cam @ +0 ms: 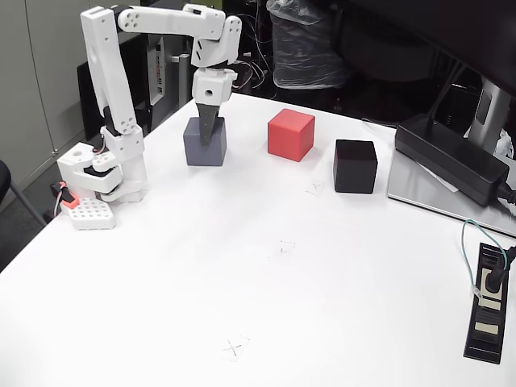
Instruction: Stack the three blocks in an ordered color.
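Gripper [209, 135] of the white arm [109, 72], pointing straight down over the bluish grey cube [205, 142] in the fixed view. Its dark finger [208, 121] tapers to a tip that overlaps the cube's top face; from this angle one cannot tell whether the fingers are spread, pressed together, or pinching the cube, nor whether they touch it.

The bluish grey cube sits on the white table [242, 290], at the left end of a row of three cubes of equal size. To its right, apart from it, stands the red cube [290, 135]; further right again, and slightly nearer the camera, stands the black cube [355, 166]. All three rest flat on the tabletop, separated by bare surface, none on top of another.

The arm rises from its base [101, 181] at the table's left edge, runs upward, then bends across to the right above the grey cube. A small white perforated block with an orange part [87, 212] lies just in front of the base.

Small pencilled cross marks [234, 347] appear on the tabletop nearer the camera. At the right, a long black power brick [451, 157] rests on a grey slab, and a black power strip [488, 302] with a plugged-in cable lies at the table's right edge.
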You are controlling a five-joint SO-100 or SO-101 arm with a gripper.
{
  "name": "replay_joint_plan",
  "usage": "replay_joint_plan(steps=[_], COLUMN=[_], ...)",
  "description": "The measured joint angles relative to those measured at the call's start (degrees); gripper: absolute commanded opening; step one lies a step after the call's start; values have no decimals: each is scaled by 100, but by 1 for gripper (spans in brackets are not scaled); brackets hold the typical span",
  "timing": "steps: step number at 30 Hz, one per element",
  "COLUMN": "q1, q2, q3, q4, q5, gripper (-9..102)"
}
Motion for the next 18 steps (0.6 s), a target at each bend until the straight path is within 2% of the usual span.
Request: replay_joint_plan(steps=[8,18], q1=[0,0], q2=[0,-132], q3=[-1169,-2988], q4=[44,826], q5=[967,1090], gripper=[8,8])
